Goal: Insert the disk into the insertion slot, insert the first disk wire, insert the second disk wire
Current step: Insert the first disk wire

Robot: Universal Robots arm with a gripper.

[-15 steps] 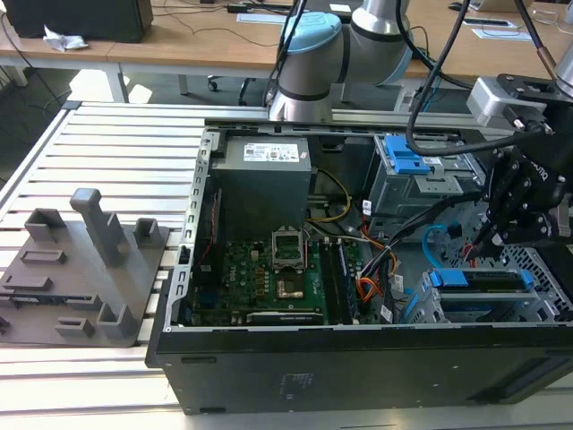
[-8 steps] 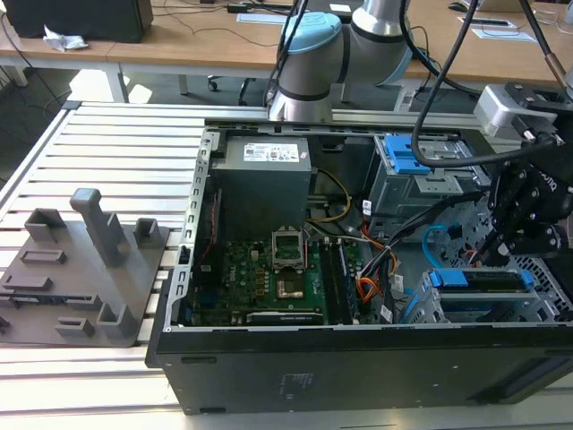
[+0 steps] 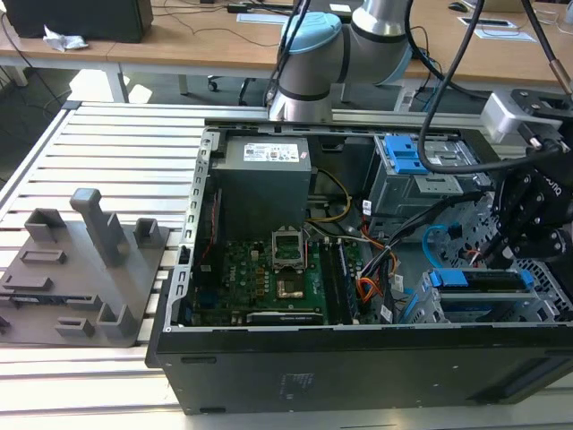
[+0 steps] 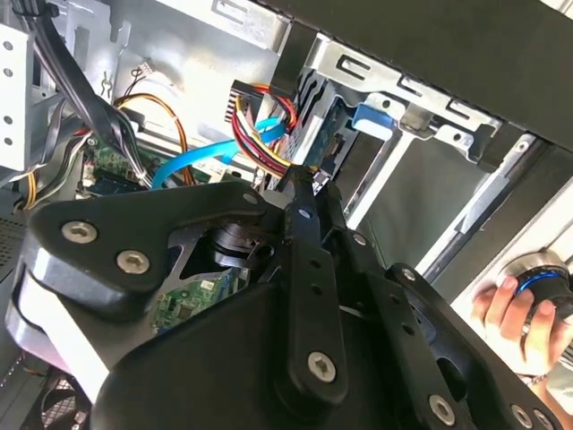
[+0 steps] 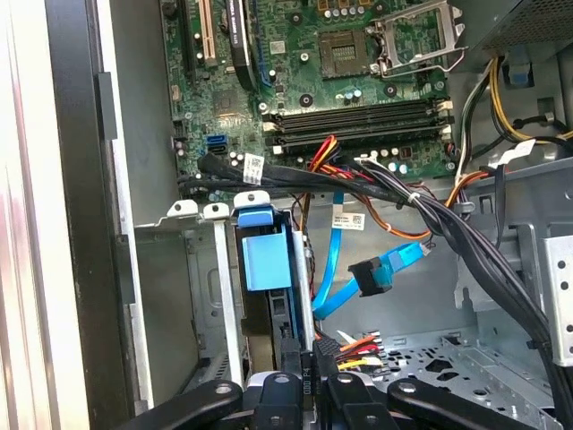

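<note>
The gripper (image 5: pixel 304 356) is made of black, jointed metal links with bolt heads. Its fingers are drawn almost together and pinched on a small black plug (image 5: pixel 328 348). Red, orange and yellow wires (image 5: pixel 363 342) fan out from the plug. In the second wrist view the same coloured bundle (image 4: pixel 260 125) is seen to end at the fingertips.

Just beside the plug lies the disk (image 5: pixel 266 260), which is seated in the slot (image 3: pixel 546 305). The disk is seen edge-on as a flat slab framed by a glossy bright blue plastic carrier. The slot is a boxy grey cage with perforated sheet-metal walls.

A flat blue cable (image 5: pixel 394 264) with a dark end hangs loose nearby. Further off the green motherboard (image 5: pixel 340 98) is seen inside the black case (image 3: pixel 358 376). A hand (image 4: pixel 506 313) is seen resting on a round knob (image 4: pixel 546 287).
</note>
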